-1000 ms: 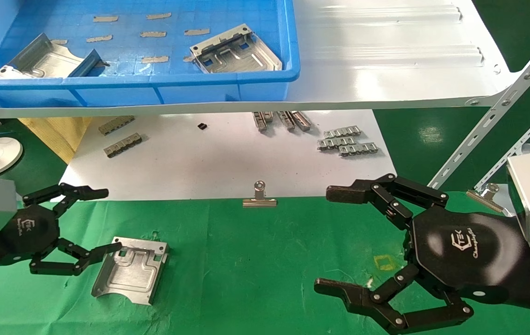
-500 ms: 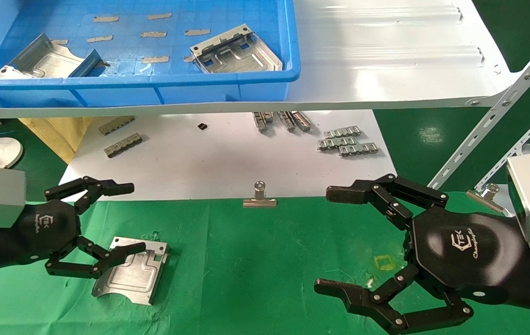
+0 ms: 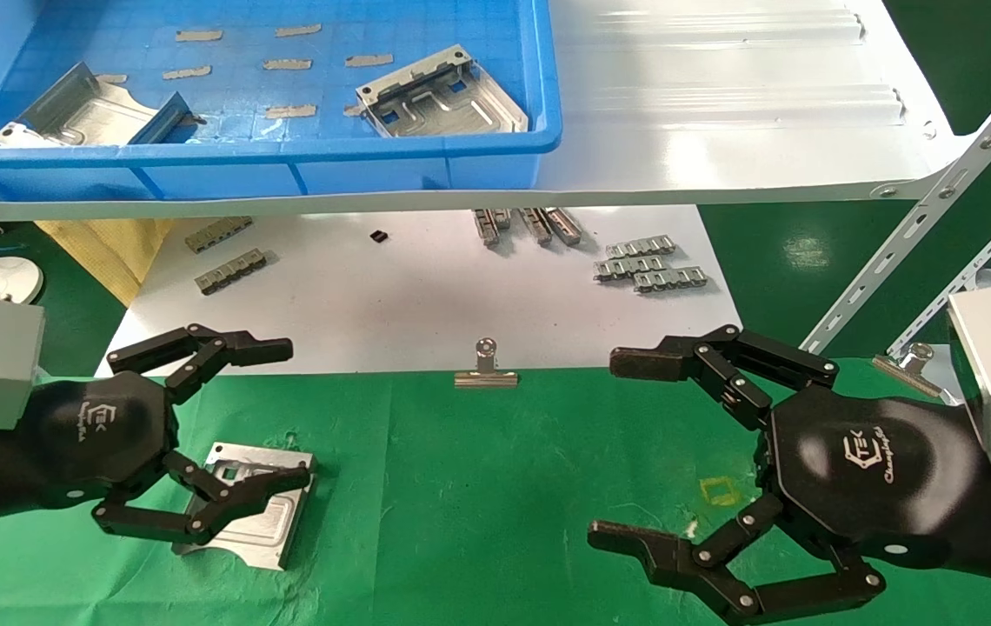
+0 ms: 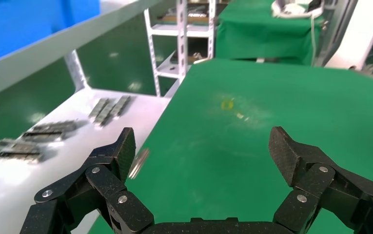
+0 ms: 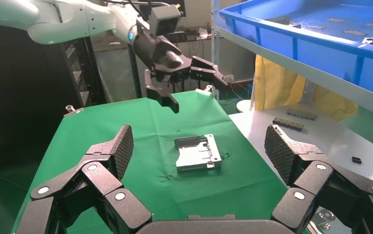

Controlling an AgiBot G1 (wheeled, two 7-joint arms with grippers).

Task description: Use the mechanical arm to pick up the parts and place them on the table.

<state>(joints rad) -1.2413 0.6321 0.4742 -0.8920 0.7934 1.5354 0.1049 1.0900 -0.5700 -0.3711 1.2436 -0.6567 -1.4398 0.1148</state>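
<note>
Silver-grey plate lying on the green counter under the left gripper

Head view: the stamped plate (image 3: 245,502) is resting flat on the counter (image 3: 478,487), the left gripper (image 3: 287,417) spreading open above it, nothing held; two more plates (image 3: 439,94) are waiting in the blue bin (image 3: 287,165). Left wrist view: fingers (image 4: 121,151) gaping over bare cloth. Right wrist view: the right gripper (image 5: 199,146) is hanging open and idle, well apart from the plate (image 5: 197,152), its long axis running toward it.

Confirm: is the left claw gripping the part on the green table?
No. The left claw hangs open above the part, clear of it.
</note>
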